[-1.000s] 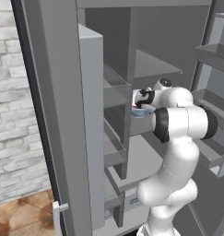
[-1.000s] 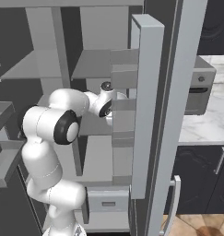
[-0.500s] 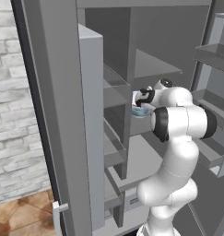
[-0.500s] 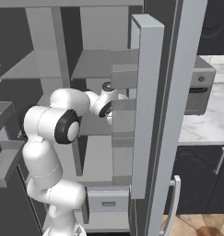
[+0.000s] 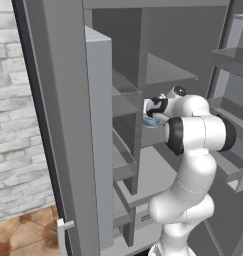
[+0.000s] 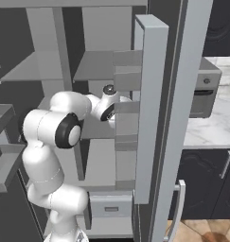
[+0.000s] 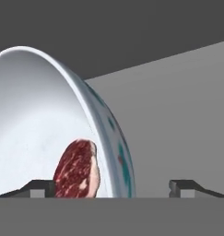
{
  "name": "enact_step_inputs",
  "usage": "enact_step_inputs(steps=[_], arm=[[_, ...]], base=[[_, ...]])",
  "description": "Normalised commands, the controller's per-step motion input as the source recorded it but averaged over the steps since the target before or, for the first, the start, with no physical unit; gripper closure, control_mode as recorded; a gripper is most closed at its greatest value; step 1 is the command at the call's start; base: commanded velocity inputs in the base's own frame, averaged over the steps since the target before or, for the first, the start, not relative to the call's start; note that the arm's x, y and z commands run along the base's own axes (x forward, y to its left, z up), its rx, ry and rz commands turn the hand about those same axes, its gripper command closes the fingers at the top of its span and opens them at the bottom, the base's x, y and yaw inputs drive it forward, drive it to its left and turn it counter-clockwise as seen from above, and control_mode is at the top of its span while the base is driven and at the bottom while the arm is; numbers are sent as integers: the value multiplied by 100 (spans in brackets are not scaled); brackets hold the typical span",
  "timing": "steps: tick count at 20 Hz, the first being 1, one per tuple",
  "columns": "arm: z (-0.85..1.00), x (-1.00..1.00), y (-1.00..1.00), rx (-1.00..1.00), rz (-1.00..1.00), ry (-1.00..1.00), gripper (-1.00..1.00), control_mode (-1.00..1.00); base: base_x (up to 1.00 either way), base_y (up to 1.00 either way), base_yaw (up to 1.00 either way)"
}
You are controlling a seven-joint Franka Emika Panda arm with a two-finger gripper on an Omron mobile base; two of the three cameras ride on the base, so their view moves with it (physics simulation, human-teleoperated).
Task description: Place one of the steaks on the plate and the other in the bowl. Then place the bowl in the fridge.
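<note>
Bowl (image 7: 49, 115) sits on a fridge (image 5: 68, 125) shelf (image 7: 178, 124), mid height, right in front of the tool (image 7: 111, 186). Hand view: it's a deep round bowl, smooth glossy white inside, thin rim, pale blue outside with teal-green blotches near the lip. One steak (image 7: 76, 169) lies inside, low against the wall: flat oval slab, dark red with pale marbling, matte next to the glazed bowl. Tool is spread wide, the two dark tips far apart with the bowl rim and steak between them; whether either tip touches the rim I can't tell. From the left base view just a sliver of the blue-white bowl (image 5: 152, 121) shows beyond the white wrist, inside the compartment. Fridge is flat grey, metallic, all straight panels; shelves plain grey slabs, doors open with shelf bins on them. Right base view: a marble-look surface (image 6: 208, 125) and dark cabinets (image 6: 206, 184) sit past the door.
</note>
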Motion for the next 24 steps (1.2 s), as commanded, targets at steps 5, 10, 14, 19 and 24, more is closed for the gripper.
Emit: enact_step_inputs(steps=[5,10,14,19,24], arm=[[0,-11,10,0,-11,0,-100,-100],[8,-12,18,0,-11,-8,-100,-100],[28,-18,0,0,-3,-15,-100,-100],[28,-37,0,0,-1,-14,-100,-100],[29,-50,-1,0,-4,-16,-100,-100]], base=[[0,0,0],[0,0,0],[0,0,0],[0,0,0],[0,0,0]])
